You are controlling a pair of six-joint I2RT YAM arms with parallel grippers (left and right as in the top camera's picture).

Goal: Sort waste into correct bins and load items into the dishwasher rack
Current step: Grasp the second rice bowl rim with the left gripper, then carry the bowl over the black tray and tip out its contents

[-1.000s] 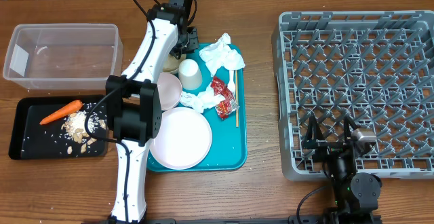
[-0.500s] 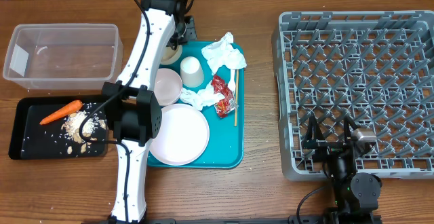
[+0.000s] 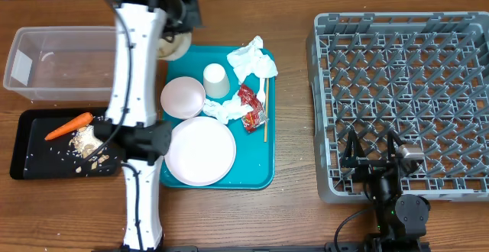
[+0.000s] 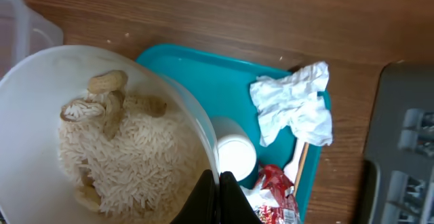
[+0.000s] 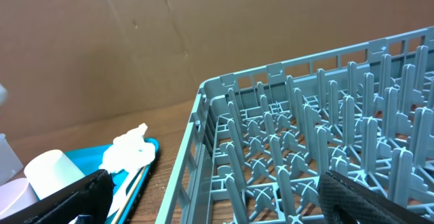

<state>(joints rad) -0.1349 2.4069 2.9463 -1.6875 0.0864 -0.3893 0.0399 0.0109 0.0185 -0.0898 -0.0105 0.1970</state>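
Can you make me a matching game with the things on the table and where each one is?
Things:
1. orange carrot
2. white round bowl of rice and peanuts
3. small red crinkled wrapper
4. right pincer

Places:
A. on the teal plastic serving tray
B. open, over the grey plastic dishwasher rack
C. in the shallow black rectangular tray
D. gripped at its rim by the left pincer

Pairs: 1-C, 2-D, 3-A, 4-B.

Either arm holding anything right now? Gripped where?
Left jaws pinch the white bowl of rice and peanuts by its rim; right jaws open, empty.
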